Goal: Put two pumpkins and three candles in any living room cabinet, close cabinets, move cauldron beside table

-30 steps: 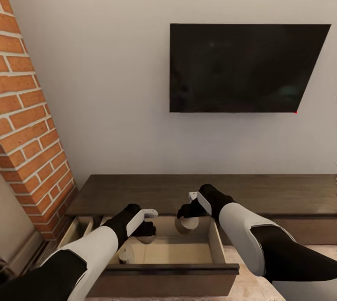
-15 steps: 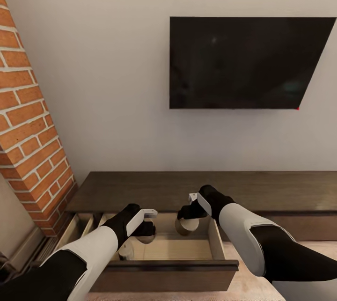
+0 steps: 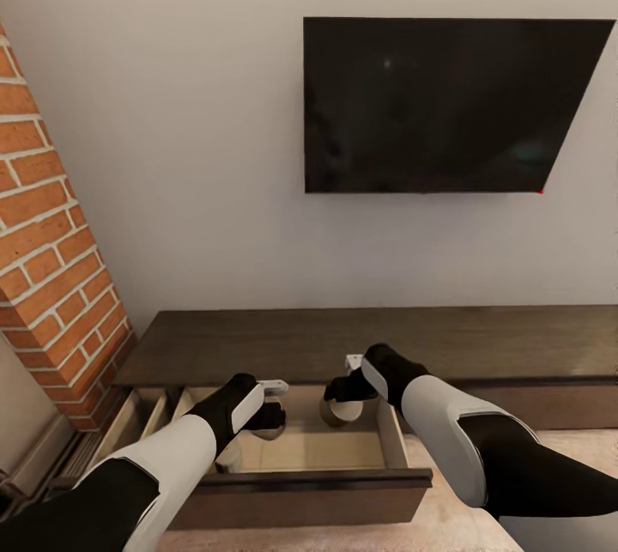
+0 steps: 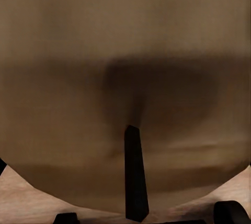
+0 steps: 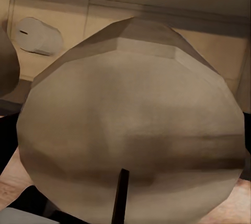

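**Both candles held over the open drawer**

Since a second ago the head view has tipped, sliding the TV [image 3: 446, 106] and cabinet [image 3: 343, 342] upward; both arms stay put. The left gripper [image 3: 270, 415] is clenched on a candle [image 4: 125, 88] above the open drawer [image 3: 318, 449]. The right gripper [image 3: 348, 393] grasps another candle [image 3: 341, 412]. A third candle [image 5: 36, 36] lies inside the drawer.

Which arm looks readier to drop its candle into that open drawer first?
Probably either, with a slight edge to the left. The left gripper holds its candle above the open drawer, over bare floor. The right gripper holds its candle near the drawer's back. A third candle already lies inside.
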Tool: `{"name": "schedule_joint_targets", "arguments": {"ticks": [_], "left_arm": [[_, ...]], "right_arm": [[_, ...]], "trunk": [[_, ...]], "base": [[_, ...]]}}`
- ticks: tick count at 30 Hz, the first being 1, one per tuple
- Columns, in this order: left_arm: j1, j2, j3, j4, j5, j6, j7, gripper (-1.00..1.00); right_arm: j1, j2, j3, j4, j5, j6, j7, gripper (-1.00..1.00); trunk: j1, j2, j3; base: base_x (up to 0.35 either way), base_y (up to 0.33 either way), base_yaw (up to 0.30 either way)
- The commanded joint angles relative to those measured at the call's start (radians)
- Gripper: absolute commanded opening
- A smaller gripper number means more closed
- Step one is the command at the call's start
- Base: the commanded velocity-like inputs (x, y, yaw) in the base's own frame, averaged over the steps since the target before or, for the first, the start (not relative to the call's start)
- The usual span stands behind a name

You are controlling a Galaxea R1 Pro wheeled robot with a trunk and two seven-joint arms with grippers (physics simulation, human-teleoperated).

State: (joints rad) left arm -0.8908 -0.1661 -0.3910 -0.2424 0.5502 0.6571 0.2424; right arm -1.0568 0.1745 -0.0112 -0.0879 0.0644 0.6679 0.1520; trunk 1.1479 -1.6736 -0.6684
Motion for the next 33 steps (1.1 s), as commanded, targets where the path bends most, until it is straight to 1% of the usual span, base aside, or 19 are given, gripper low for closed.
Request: {"name": "schedule_joint_targets", "arguments": {"ticks": [1, 6, 11, 17, 25, 26, 28, 29, 31, 33], "left_arm": [[0.0, 0.0, -0.006, -0.002, 0.012, 0.003, 0.008, -1.0], [0.0, 0.0, -0.005, -0.002, 0.016, 0.003, 0.009, -1.0], [0.0, 0.002, -0.002, -0.003, 0.021, 0.002, 0.009, -1.0], [0.0, 0.003, 0.024, -0.003, 0.021, 0.002, 0.009, -1.0], [0.0, 0.003, 0.033, -0.003, 0.02, 0.002, 0.009, -1.0], [0.0, 0.003, 0.033, -0.003, 0.02, 0.002, 0.009, -1.0], [0.0, 0.003, 0.033, -0.003, 0.02, 0.002, 0.01, -1.0], [0.0, 0.003, 0.033, -0.003, 0.02, 0.002, 0.01, -1.0], [0.0, 0.003, 0.032, -0.003, 0.02, 0.002, 0.01, -1.0], [0.0, 0.003, 0.032, -0.003, 0.02, 0.002, 0.011, -1.0]], "right_arm": [[0.0, 0.0, -0.001, 0.005, 0.006, -0.004, 0.004, -1.0], [0.0, 0.0, 0.0, 0.012, 0.006, -0.012, 0.003, -1.0], [0.0, 0.0, 0.001, 0.013, 0.006, -0.014, 0.004, -1.0], [0.0, 0.0, 0.002, 0.013, 0.007, -0.014, 0.003, -1.0], [0.0, 0.0, 0.003, 0.013, 0.008, -0.014, 0.001, -1.0], [0.0, 0.0, 0.003, 0.014, 0.008, -0.015, -0.011, -1.0], [0.0, 0.0, 0.003, 0.014, 0.006, -0.02, -0.13, -1.0], [0.0, 0.0, 0.003, 0.014, 0.005, -0.025, -0.154, -1.0], [0.0, 0.0, 0.004, 0.014, 0.004, -0.036, -0.171, -1.0], [0.0, 0.0, 0.004, 0.014, 0.004, -0.042, -0.164, -1.0]], "trunk": [[0.0, -0.001, -0.003], [0.0, -0.001, -0.009], [0.0, -0.001, -0.01], [0.0, -0.001, -0.01], [0.0, -0.001, -0.01], [0.0, -0.001, -0.01], [0.0, -0.001, -0.01], [0.0, -0.001, -0.01], [0.0, -0.001, -0.01], [0.0, -0.001, -0.01]], "base": [[0.0, 0.0, -0.025], [0.0, 0.0, -0.008], [0.0, 0.0, -0.001], [0.0, 0.0, 0.0], [0.0, 0.0, 0.0], [0.0, 0.0, 0.0], [0.0, 0.0, 0.0], [0.0, 0.0, 0.0], [0.0, 0.0, 0.0], [0.0, 0.0, 0.0]]}}
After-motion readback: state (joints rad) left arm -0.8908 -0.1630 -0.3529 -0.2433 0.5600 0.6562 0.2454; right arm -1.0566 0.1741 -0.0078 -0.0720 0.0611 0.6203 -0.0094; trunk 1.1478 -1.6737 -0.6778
